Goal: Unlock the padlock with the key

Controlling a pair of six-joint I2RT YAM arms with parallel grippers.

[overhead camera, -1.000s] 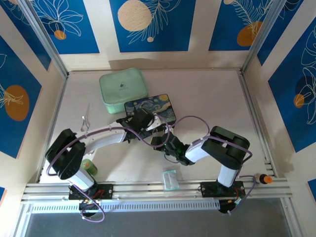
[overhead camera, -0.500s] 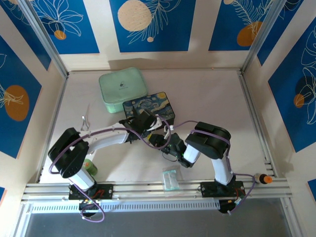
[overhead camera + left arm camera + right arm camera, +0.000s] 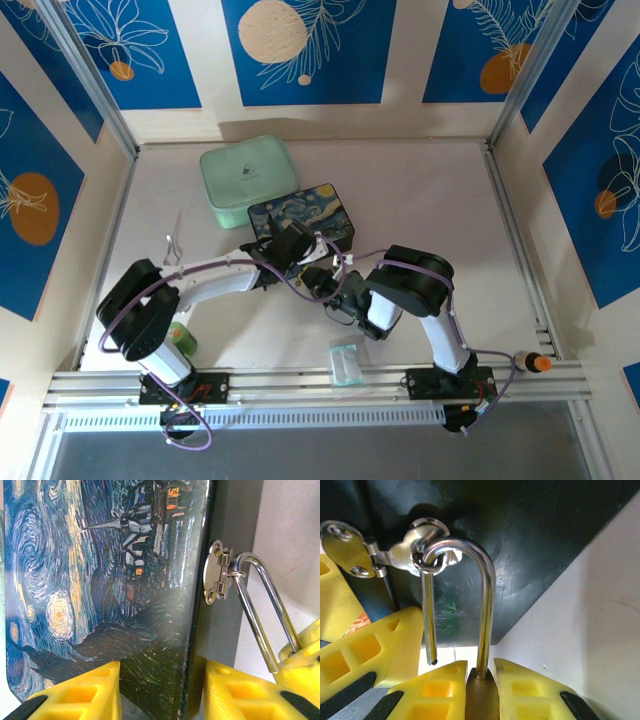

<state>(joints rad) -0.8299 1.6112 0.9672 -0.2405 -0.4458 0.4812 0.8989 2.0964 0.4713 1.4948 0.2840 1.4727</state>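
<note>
Your right gripper (image 3: 482,669) clamps the padlock (image 3: 482,702), which hangs on the painted box's (image 3: 100,580) clasp (image 3: 400,555). You cannot tell if the left gripper (image 3: 161,680), astride the box's edge, grips it. If it doesn't, tugging could drag the box.

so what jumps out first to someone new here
The starry-night painted box sits mid-table, with the left arm and right arm crowded against its near side. In the right wrist view, the right tool pinches the brass padlock, whose silver shackle hangs through the box's clasp.

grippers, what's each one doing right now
Left gripper: straddling the painted box's edge; grip cannot be told.
Right gripper: closed on the padlock.
</note>
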